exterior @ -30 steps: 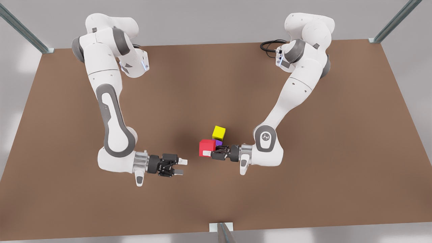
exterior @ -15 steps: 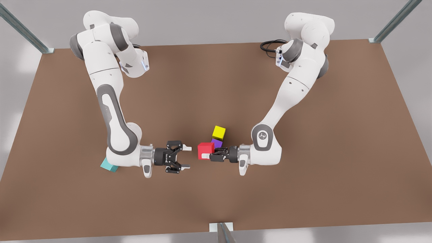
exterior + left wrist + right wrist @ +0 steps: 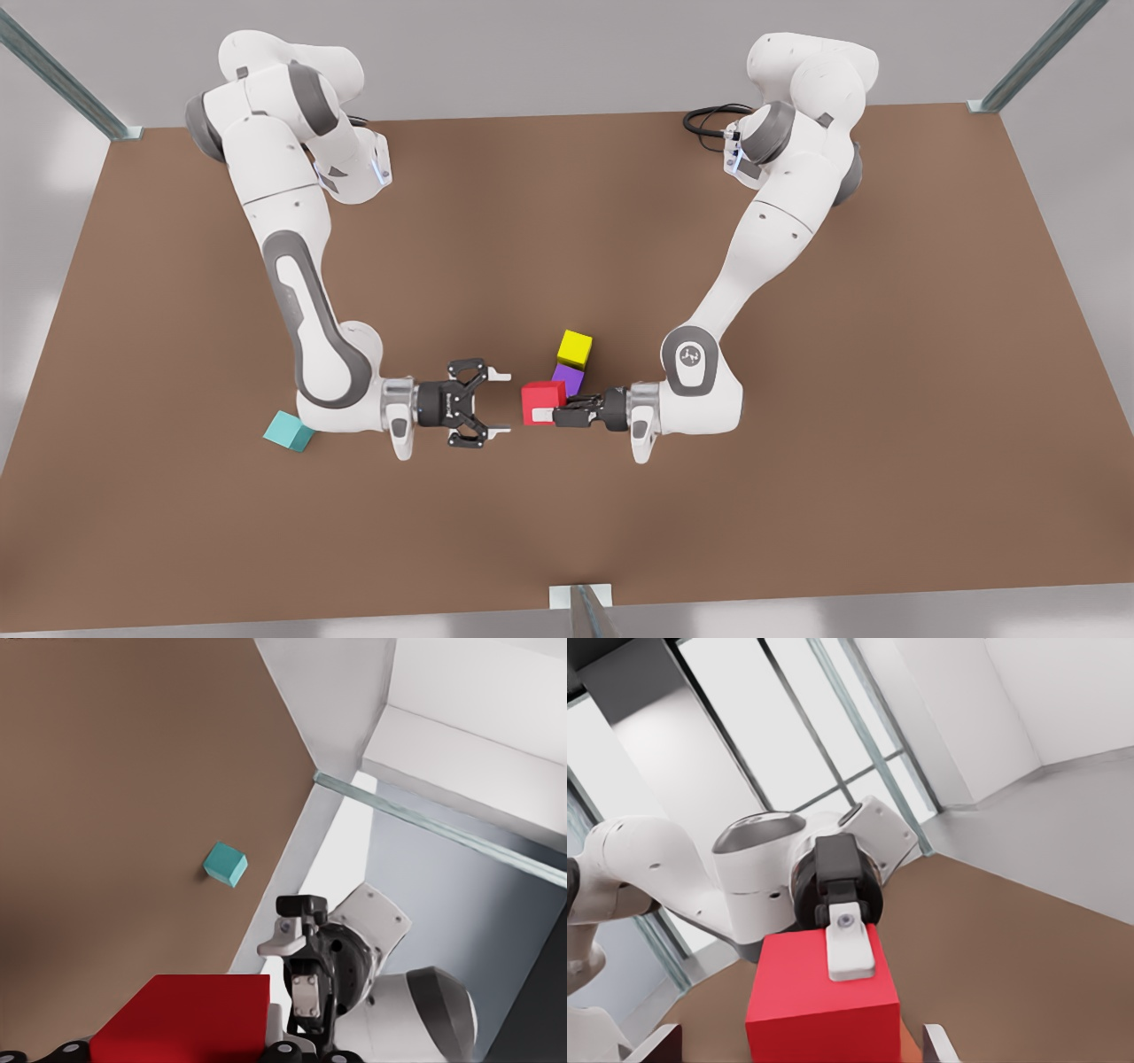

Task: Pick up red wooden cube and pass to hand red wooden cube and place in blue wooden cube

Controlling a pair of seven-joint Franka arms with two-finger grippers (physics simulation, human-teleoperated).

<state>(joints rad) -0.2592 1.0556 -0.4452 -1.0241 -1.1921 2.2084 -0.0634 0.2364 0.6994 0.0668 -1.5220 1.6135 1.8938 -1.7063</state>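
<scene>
The left pincer (image 3: 551, 414), on the front view's right, grips the red cube (image 3: 542, 403) in mid-air. The right pincer (image 3: 500, 405) faces it, fingers spread, level with it and just beside it, ready to slide over its free sides

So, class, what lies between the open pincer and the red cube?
Nothing: in the front view a bare gap separates the open right pincer from the red wooden cube, which the left pincer holds.
</scene>
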